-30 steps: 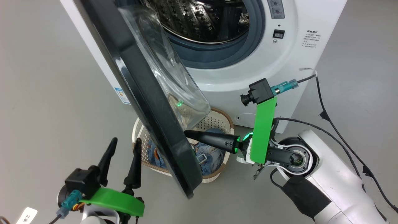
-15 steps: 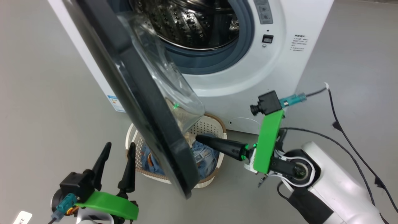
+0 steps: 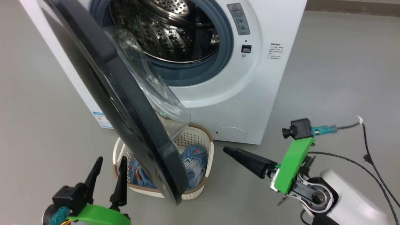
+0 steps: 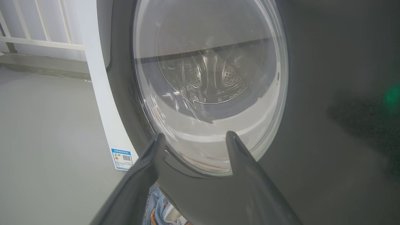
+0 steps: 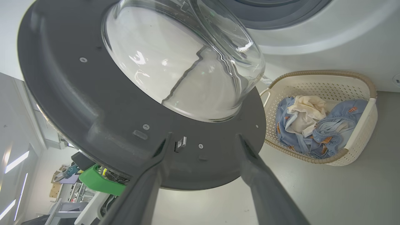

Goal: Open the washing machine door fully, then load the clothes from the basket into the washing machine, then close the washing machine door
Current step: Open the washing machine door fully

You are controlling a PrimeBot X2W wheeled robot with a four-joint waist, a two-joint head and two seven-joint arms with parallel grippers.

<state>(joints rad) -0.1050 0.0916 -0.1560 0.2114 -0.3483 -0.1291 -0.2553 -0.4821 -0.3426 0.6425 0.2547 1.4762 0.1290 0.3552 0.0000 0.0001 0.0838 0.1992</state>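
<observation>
Gaping over grey floor (image 3: 328, 78) hang left end effector (image 3: 112, 160) and right end effector (image 3: 230, 152); perhaps railing (image 4: 40, 42) beyond.

Left gripper (image 4: 194, 136) facing the outer side of the washing machine door (image 4: 328, 78)
Its two dark fingers are standing spread apart with nothing between them, pointing at the lower rim of the door's clear glass window (image 4: 209, 47), where the steel drum (image 4: 229, 75) is showing through. The washing machine (image 4: 93, 78) is showing as a white strip with a blue label (image 4: 122, 158); light blue clothes (image 4: 159, 207) are peeking in below.
</observation>
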